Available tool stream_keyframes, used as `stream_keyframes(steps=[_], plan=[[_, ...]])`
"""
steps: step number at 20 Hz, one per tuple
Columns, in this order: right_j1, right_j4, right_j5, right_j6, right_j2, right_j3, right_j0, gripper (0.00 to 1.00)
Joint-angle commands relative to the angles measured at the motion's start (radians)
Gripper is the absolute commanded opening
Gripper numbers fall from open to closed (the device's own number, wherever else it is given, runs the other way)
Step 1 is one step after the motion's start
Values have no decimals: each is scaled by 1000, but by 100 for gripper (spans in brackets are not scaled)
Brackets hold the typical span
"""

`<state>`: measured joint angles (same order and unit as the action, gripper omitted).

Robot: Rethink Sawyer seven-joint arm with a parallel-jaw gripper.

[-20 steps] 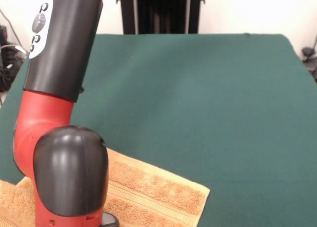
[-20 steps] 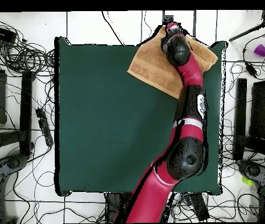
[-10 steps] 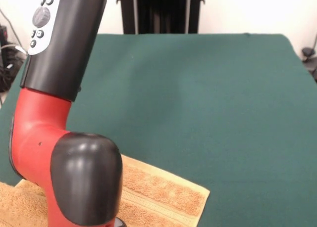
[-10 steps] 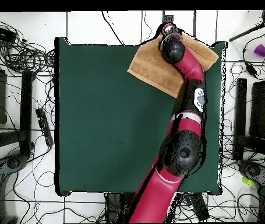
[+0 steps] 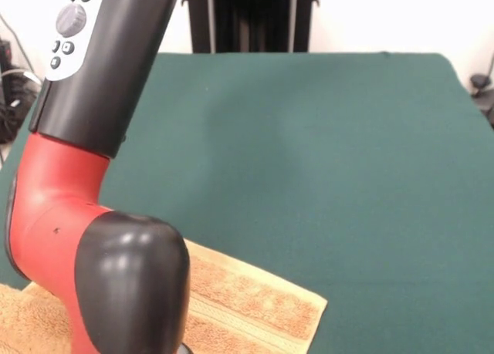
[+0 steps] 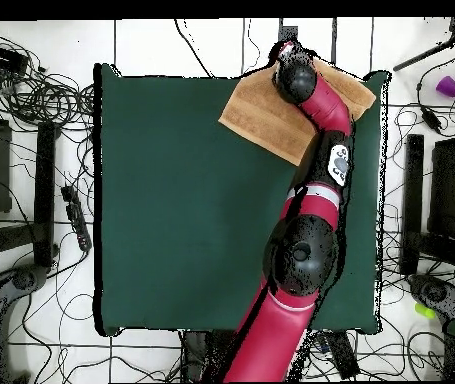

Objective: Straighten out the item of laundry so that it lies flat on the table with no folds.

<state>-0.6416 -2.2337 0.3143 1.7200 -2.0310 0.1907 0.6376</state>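
The towel (image 6: 271,118) is found at about one o'clock on the tabletop (image 6: 191,200) in the overhead view, overhanging the edge. It is judged soft, light, limp; a free corner is recommended. The gripper's state cannot be determined, being hidden by the arm (image 5: 93,215).

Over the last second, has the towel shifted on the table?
No. In the front view the towel's corner sits at the same spot on the green table; only the arm above it has swung.

Floor cables (image 6: 31,95), purple cup (image 6: 447,86)
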Motion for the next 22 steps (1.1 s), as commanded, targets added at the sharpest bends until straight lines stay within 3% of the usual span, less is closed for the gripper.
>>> stream_keyframes(steps=[1,5,13,22], plan=[[-122,-74,334,-111,-239,-168,59,0],[-129,-111,307,-54,-238,-161,61,0],[-134,-114,310,-78,-246,-162,57,0],[-157,-87,274,19,-155,-149,48,0]])
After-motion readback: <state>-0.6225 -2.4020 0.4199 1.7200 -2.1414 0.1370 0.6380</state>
